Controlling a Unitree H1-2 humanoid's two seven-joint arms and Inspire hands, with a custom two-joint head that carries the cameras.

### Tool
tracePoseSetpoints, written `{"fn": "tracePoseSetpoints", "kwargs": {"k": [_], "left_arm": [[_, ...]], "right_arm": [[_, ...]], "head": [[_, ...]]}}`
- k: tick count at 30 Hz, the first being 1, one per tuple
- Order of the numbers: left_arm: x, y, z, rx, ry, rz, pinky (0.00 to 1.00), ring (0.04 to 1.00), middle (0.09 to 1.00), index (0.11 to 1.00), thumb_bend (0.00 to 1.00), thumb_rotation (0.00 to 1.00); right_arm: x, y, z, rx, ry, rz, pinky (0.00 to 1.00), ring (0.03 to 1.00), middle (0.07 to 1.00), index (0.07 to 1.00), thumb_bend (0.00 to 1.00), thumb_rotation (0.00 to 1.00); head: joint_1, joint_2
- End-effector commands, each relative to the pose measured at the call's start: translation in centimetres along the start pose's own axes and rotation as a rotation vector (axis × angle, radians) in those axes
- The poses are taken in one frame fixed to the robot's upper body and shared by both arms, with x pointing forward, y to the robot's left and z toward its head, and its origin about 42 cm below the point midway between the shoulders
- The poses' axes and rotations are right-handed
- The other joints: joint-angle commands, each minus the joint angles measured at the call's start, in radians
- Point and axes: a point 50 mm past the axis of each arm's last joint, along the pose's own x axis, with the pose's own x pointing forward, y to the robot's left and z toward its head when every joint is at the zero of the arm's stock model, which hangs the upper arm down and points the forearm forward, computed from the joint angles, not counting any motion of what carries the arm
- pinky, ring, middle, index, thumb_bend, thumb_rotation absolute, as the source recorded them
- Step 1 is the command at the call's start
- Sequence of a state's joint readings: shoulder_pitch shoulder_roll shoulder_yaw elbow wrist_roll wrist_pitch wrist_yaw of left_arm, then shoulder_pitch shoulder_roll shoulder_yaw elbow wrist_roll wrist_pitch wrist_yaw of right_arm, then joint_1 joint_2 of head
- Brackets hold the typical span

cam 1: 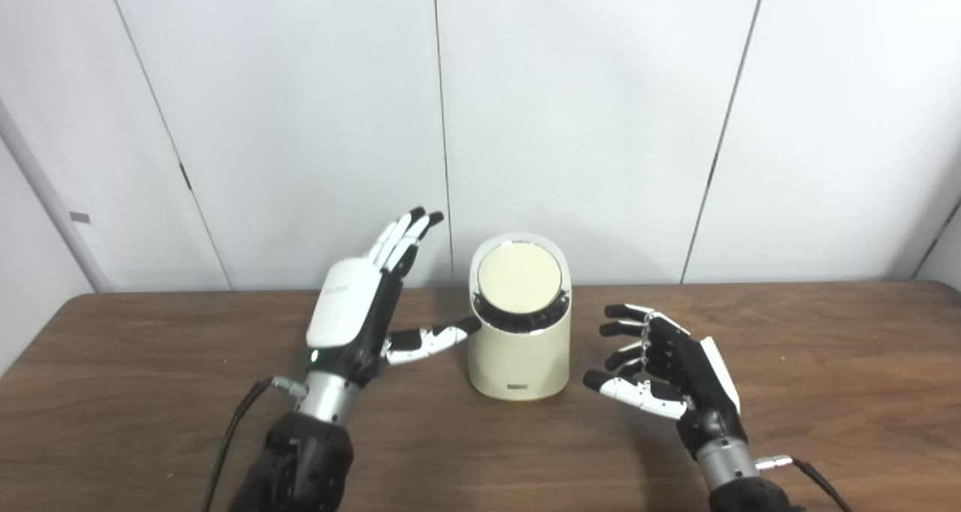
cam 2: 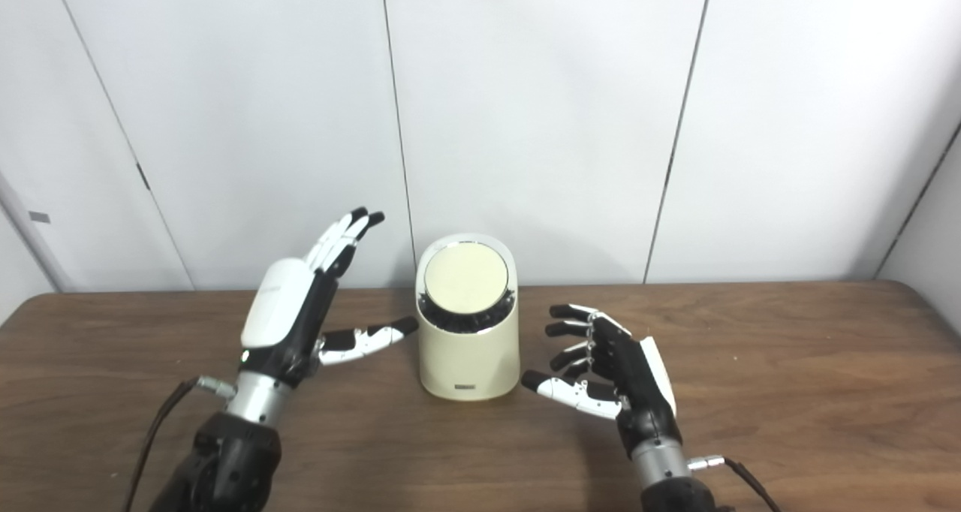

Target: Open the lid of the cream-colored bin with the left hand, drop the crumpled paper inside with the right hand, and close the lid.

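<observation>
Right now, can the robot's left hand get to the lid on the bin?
Probably yes. The left hand is open beside the bin, its thumb nearly at the rim, and nothing sits between it and the lid.

The wooden table [cam 1: 826, 362] carries one cream-colored bin [cam 1: 518, 347] with one round lid [cam 1: 519, 278] (tilted toward the cameras), and two robot hands are counted, one left hand [cam 1: 353, 313] and one right hand [cam 1: 668, 369].

The bin [cam 1: 518, 332] stands mid-table [cam 1: 150, 392] toward the back edge, between my left hand [cam 1: 353, 317] and right hand [cam 1: 668, 369].
</observation>
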State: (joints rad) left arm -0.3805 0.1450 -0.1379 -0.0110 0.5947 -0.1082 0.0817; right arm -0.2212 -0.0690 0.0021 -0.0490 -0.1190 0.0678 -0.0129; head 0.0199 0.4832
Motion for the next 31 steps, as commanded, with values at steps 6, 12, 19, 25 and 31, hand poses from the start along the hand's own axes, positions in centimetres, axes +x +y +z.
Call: {"fn": "tracePoseSetpoints", "kwargs": {"k": [6, 12, 19, 25, 31], "left_arm": [[-1.4, -0.1, -0.4, -0.378, 0.071, 0.050, 0.78, 0.910, 0.952, 0.984, 0.75, 0.38], [-3.4, -0.6, -1.7, -0.526, 0.165, 0.050, 0.76, 0.838, 0.880, 0.956, 0.78, 0.48], [-4.8, -0.6, -2.8, -0.571, 0.222, 0.040, 0.66, 0.798, 0.846, 0.908, 0.77, 0.46], [-4.6, 0.1, -2.6, -0.577, 0.254, 0.000, 0.61, 0.785, 0.833, 0.877, 0.80, 0.46], [-4.6, -0.5, -3.0, -0.599, 0.270, -0.037, 0.63, 0.790, 0.837, 0.873, 0.77, 0.40]], "right_arm": [[1.1, -0.5, 1.8, -0.030, -0.099, -0.004, 0.34, 0.461, 0.653, 0.704, 0.74, 0.24], [1.0, -0.8, 1.9, -0.034, -0.103, -0.009, 0.35, 0.462, 0.660, 0.711, 0.74, 0.23], [0.7, -1.1, 1.8, -0.007, -0.096, -0.009, 0.45, 0.556, 0.711, 0.735, 0.77, 0.22], [0.7, -1.0, 1.8, -0.003, -0.092, -0.014, 0.63, 0.690, 0.804, 0.779, 0.78, 0.24], [0.8, -1.0, 1.7, -0.015, -0.095, -0.004, 0.60, 0.692, 0.824, 0.795, 0.78, 0.26]], "head": [[0.000, 0.001], [-0.002, 0.005], [0.008, 0.003], [0.004, 0.002], [-0.006, -0.004]]}}
